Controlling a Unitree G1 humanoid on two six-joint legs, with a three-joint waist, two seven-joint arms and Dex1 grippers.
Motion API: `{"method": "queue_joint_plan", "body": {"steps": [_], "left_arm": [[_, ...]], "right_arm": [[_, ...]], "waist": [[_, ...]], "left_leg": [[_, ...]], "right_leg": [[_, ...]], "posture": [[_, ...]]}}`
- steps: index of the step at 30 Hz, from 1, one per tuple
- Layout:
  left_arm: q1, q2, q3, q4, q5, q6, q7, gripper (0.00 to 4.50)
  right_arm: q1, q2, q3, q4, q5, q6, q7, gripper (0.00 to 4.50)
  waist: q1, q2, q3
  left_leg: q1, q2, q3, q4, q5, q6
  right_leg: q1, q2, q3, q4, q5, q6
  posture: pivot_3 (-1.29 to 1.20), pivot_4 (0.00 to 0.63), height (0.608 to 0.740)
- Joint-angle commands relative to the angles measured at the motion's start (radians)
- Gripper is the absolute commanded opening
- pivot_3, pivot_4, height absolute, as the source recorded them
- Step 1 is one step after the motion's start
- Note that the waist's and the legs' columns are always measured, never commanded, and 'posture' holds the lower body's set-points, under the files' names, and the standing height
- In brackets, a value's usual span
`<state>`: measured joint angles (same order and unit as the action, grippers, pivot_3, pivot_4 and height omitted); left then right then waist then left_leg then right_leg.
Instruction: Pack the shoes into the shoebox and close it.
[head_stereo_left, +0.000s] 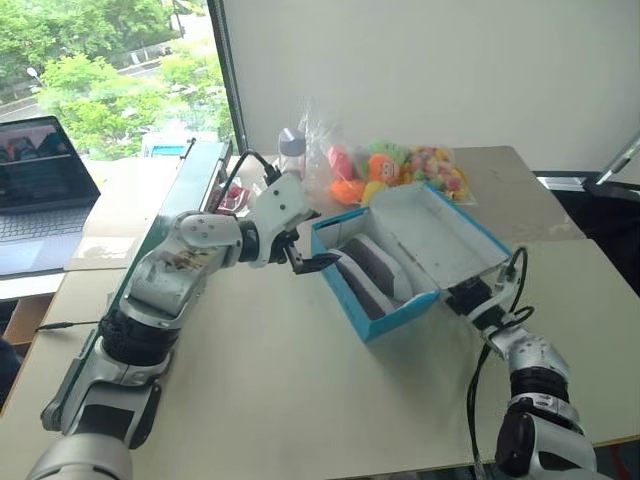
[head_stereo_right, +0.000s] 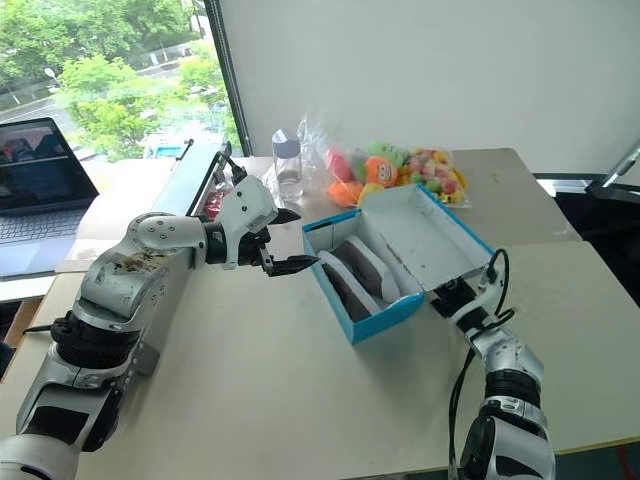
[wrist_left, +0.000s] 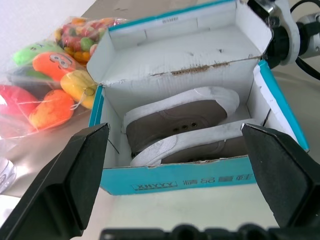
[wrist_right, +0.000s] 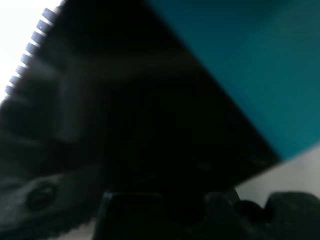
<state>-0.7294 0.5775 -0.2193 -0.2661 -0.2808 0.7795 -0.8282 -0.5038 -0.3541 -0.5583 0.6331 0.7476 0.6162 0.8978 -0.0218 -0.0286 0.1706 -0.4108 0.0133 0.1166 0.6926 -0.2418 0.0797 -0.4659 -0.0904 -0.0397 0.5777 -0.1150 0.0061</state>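
While both shoes (wrist_left: 180, 125) lie inside the shoebox (head_stereo_left: 405, 260) at mid-bench, its lid (head_stereo_left: 440, 235) could spring back if the push slips, since the left gripper (head_stereo_left: 305, 257) waits spread wide, grasping nothing, and the right gripper (head_stereo_left: 470, 297), jaws clenched, presses under the lid.

matt cardboard shoebox (wrist_left: 200, 182), torn paper edge, suede-like shoes (wrist_left: 180, 125), rubbery soles

head pair: high, down on shoebox (head_stereo_left: 400, 262) | left wrist: close | right wrist: perhaps pressed against it
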Motion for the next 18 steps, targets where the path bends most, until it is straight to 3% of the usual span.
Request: {"method": "queue_joint_plan", "body": {"steps": [1,4,7,11,18], "left_arm": [[-0.008,-0.006,0.017,-0.043,-0.011,0.007,0.012,4.5],[-0.008,-0.006,0.014,-0.039,-0.009,0.004,0.012,4.5],[-0.011,-0.007,0.014,-0.031,-0.006,-0.001,0.01,4.5],[-0.017,-0.013,0.013,-0.021,-0.003,-0.006,0.012,4.5],[-0.007,-0.015,0.021,-0.018,0.002,-0.011,0.024,4.5]], "right_arm": [[-0.001,-0.035,-0.045,-0.213,0.208,0.197,0.056,0.06],[0.098,-0.086,0.094,-0.486,0.334,0.424,0.165,0.06],[0.175,-0.174,0.257,-0.648,0.291,0.472,0.223,0.06],[0.166,-0.23,0.333,-0.629,0.21,0.43,0.212,0.06],[0.04,-0.232,0.384,-0.589,0.123,0.384,0.154,0.06]], "waist": [[0.007,0.001,0.001],[0.011,0.002,0.001],[0.016,0.002,0.001],[0.017,0.001,0.001],[0.021,0.001,0.001]], "left_leg": [[-0.001,0.0,0.0,0.0,0.001,0.002],[-0.004,0.0,0.0,0.0,0.001,0.002],[-0.005,0.0,-0.001,0.0,0.0,0.003],[-0.006,-0.001,0.0,0.002,-0.001,0.001],[-0.006,-0.001,0.0,0.004,-0.002,-0.002]], "right_leg": [[-0.001,0.0,0.0,0.0,0.001,0.002],[-0.004,0.0,-0.001,0.0,0.001,0.002],[-0.005,0.0,-0.001,0.0,0.0,0.002],[-0.004,-0.001,-0.001,-0.001,-0.003,-0.003],[-0.004,0.0,-0.001,0.0,-0.003,-0.003]], "posture": [[0.0,0.15,0.74],[0.0,0.15,0.74],[0.0,0.15,0.74],[0.0,0.15,0.74],[0.0,0.15,0.74]]}}
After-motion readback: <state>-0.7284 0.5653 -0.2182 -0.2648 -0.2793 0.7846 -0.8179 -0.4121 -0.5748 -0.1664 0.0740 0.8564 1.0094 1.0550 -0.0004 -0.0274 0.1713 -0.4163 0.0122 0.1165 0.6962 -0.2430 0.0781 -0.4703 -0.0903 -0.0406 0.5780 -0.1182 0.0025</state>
